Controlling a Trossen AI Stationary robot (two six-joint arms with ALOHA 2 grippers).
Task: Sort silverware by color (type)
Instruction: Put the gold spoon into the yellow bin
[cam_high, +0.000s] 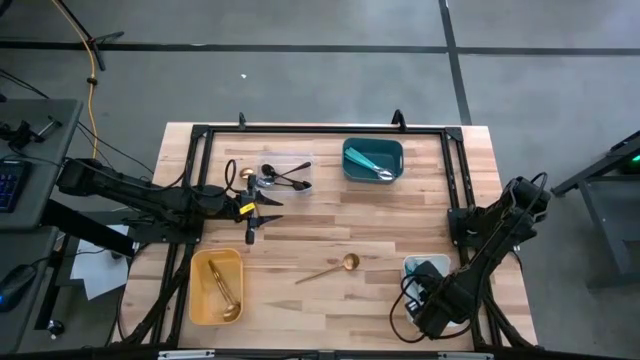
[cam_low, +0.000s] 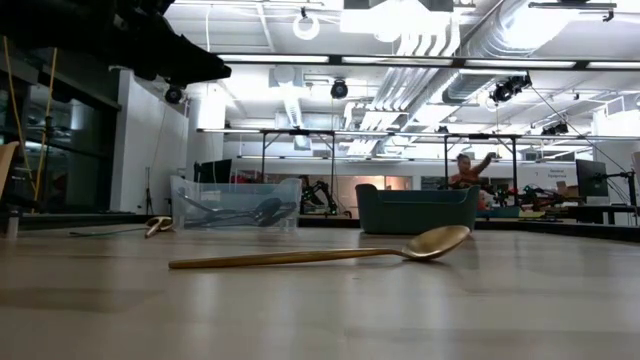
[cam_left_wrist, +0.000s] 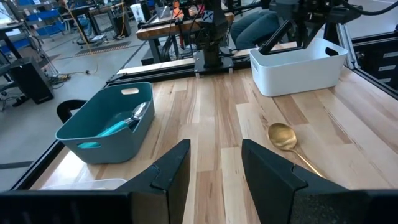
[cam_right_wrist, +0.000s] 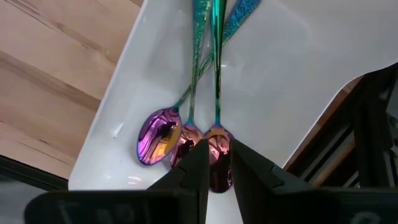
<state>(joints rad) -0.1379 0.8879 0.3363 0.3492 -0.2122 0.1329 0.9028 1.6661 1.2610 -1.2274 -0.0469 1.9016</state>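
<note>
A gold spoon (cam_high: 335, 268) lies flat on the bare wood mid-table, and it also shows in the low view (cam_low: 320, 255) and the left wrist view (cam_left_wrist: 283, 135). My left gripper (cam_high: 250, 232) hovers open left of centre and touches nothing; its fingers (cam_left_wrist: 214, 165) point toward the table's right. My right gripper (cam_right_wrist: 219, 168) reaches down into the white container (cam_high: 415, 268) at the near right. Its fingers are close together on one of three iridescent pink-purple spoons (cam_right_wrist: 186, 134). My right gripper has the bowl (cam_right_wrist: 217, 146) of the rightmost iridescent spoon between its two fingertips, coming from above into the white container. The spoon's handle (cam_right_wrist: 217, 56) runs straight on ahead of the fingers beside the other two spoons. Whether it rests on the container's floor, I cannot tell.
A yellow container (cam_high: 197, 300) at the near left holds gold utensils. A clear container (cam_high: 300, 165) at the far left holds black spoons, with a small gold piece (cam_high: 247, 174) beside it. A teal container (cam_high: 398, 165) at far centre holds a teal-handled spoon. A black frame borders the table.
</note>
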